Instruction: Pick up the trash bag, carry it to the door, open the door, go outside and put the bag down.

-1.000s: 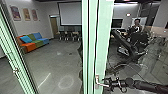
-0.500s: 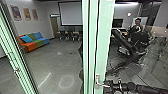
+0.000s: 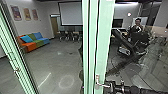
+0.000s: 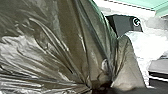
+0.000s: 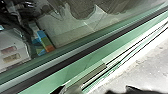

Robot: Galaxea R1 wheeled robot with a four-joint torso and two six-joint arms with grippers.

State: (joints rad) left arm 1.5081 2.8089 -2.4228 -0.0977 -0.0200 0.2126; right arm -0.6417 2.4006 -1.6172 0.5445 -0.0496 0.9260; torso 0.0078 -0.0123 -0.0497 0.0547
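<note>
In the head view my right gripper (image 3: 109, 85) is at the free end of the metal lever handle (image 3: 98, 83) on the door's pale green frame (image 3: 103, 47). Whether it grips the lever is unclear. The right wrist view looks closely along the green frame (image 5: 57, 76) and the glass. A large, dark, shiny trash bag (image 4: 57, 37) fills much of the left wrist view; its folds draw together at my left gripper (image 4: 100, 88), which is shut on it.
Another green frame (image 3: 17, 65) with a handle stands at the left. Behind the glass are a colourful sofa (image 3: 33, 42), chairs, a projection screen (image 3: 71, 13) and a person (image 3: 137, 25). Dark arm-like shapes show on the right-hand glass.
My right gripper and forearm have shifted slightly down beside the lever. The head camera has not clearly moved; the door handle shows no clear turn.
</note>
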